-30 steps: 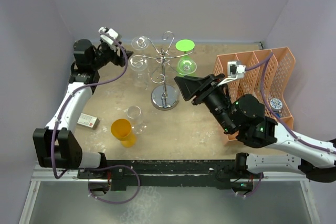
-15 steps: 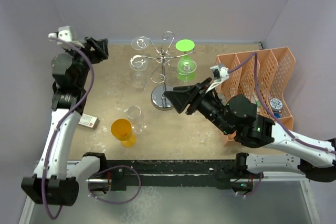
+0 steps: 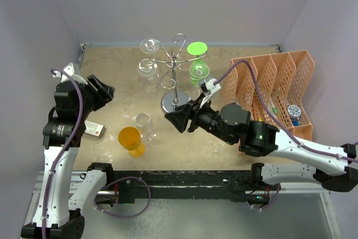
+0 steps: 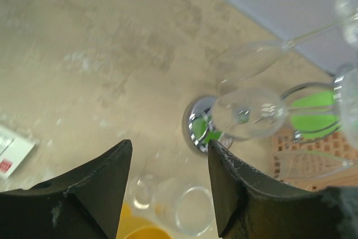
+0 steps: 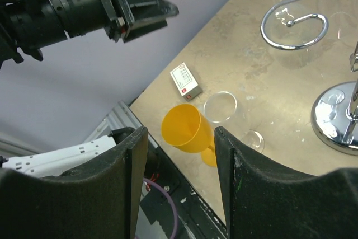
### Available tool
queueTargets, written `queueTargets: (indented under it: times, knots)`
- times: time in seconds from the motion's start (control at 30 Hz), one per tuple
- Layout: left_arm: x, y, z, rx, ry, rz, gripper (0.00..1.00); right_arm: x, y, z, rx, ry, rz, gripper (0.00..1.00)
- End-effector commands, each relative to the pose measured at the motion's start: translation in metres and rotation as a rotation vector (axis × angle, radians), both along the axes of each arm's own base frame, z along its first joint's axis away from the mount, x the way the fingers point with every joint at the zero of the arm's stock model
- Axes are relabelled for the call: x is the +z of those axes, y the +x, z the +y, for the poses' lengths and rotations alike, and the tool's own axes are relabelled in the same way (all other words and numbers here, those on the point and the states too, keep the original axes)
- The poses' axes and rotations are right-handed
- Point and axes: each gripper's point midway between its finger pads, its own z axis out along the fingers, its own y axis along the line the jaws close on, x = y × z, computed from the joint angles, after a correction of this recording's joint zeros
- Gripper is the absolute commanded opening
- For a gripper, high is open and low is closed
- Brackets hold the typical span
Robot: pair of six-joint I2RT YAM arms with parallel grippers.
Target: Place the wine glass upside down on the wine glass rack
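The silver wire wine glass rack (image 3: 175, 82) stands mid-table on a round chrome base (image 5: 335, 121). Three clear glasses (image 3: 147, 65) and a green one (image 3: 198, 71) hang upside down from its arms. A clear wine glass (image 3: 144, 121) stands upright left of the base, with a yellow plastic goblet (image 3: 131, 138) beside it. Both also show in the right wrist view, the clear glass (image 5: 221, 107) and the goblet (image 5: 187, 130). My right gripper (image 3: 179, 120) is open and empty, just right of the clear glass. My left gripper (image 3: 103, 90) is open and empty, raised at the left.
A small white and red box (image 3: 94, 130) lies left of the goblet. An orange lattice organiser (image 3: 274, 88) stands at the right with small items in it. Walls close the left, back and right sides.
My left arm has swung away from the rack's hanging clear glasses, to the left and nearer. My right gripper has moved left and nearer, past the rack base toward the standing glasses.
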Motion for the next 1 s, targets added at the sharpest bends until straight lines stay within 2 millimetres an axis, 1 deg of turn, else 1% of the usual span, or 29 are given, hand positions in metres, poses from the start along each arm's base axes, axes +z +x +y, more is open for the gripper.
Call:
queueTargets:
  times: [0.0,0.1,0.23,0.3,0.37,0.43,0.5,0.57,0.67,0.73,0.83,0.93,0.97]
  knots:
    - [-0.076,-0.054,0.007,0.044,0.003,0.365,0.53,0.003,-0.004,0.005,0.033,0.026,-0.03,0.54]
    - [-0.102,-0.073,-0.001,-0.018,0.003,0.482,0.52,0.003,0.001,0.001,-0.004,0.052,-0.03,0.54]
    - [-0.121,-0.089,-0.01,-0.098,0.001,0.58,0.51,0.009,0.013,-0.014,-0.105,0.117,-0.025,0.54]
    - [-0.129,-0.099,-0.013,-0.144,0.016,0.645,0.5,0.013,0.022,-0.025,-0.178,0.161,-0.018,0.53]
    - [-0.131,-0.106,-0.02,-0.205,0.021,0.68,0.47,0.02,0.027,-0.036,-0.232,0.208,-0.017,0.53]
    - [-0.124,-0.109,-0.034,-0.295,0.035,0.658,0.46,0.03,0.033,-0.047,-0.285,0.252,-0.022,0.52]
    - [-0.125,-0.109,-0.027,-0.277,0.096,0.66,0.46,0.037,0.038,-0.06,-0.349,0.292,-0.014,0.5]
    - [-0.137,-0.113,-0.026,-0.288,0.129,0.706,0.46,0.048,0.042,-0.079,-0.411,0.368,-0.012,0.49]
    - [-0.156,-0.119,-0.041,-0.379,0.107,0.763,0.44,0.064,0.04,-0.093,-0.418,0.457,-0.058,0.49]
    - [-0.164,-0.119,-0.04,-0.386,0.122,0.789,0.42,0.066,0.041,-0.094,-0.425,0.464,-0.062,0.49]
    - [-0.171,-0.115,-0.033,-0.373,0.173,0.813,0.39,0.061,0.044,-0.087,-0.435,0.432,-0.048,0.49]
    - [-0.176,-0.111,-0.034,-0.382,0.186,0.834,0.32,0.054,0.046,-0.078,-0.431,0.41,-0.033,0.49]
    - [-0.176,-0.109,-0.033,-0.378,0.192,0.834,0.28,0.052,0.046,-0.076,-0.427,0.403,-0.031,0.49]
